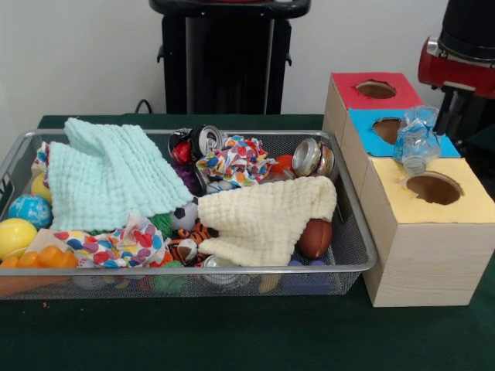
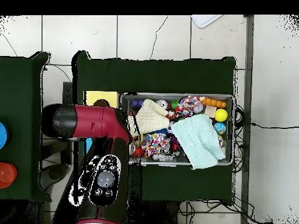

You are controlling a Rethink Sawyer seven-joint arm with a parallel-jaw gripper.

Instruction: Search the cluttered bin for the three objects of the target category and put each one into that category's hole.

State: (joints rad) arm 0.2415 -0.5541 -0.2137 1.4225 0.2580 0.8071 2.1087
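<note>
The gripper (image 1: 424, 154) pinches a crumpled clear plastic bottle (image 1: 415, 139) just above the box's (image 1: 418, 239) yellow hole (image 1: 434, 188), beside the blue hole (image 1: 388, 128), so this one looks nearly delivered, though I can't tell how many remain in the mesh bin (image 1: 352, 232) under cloths.

The front view is taken from a raised, close position in front of the table, looking down at an angle across it toward the back wall. The wire mesh bin (image 1: 352, 232) fills the left and centre; the wooden box with three holes (image 1: 418, 232) stands at the right. The overhead view is taken from high above, looking straight down, and is far more distant: the green table (image 2: 175, 73), tiled floor (image 2: 268, 87) and red robot arm (image 2: 93, 121) all appear. Both views share the bin (image 2: 131, 98), its contents and the box's yellow section (image 2: 93, 96). Orientation is reversed between views: the mint cloth (image 1: 108, 174) lies left in front, right overhead (image 2: 198, 140).
</note>
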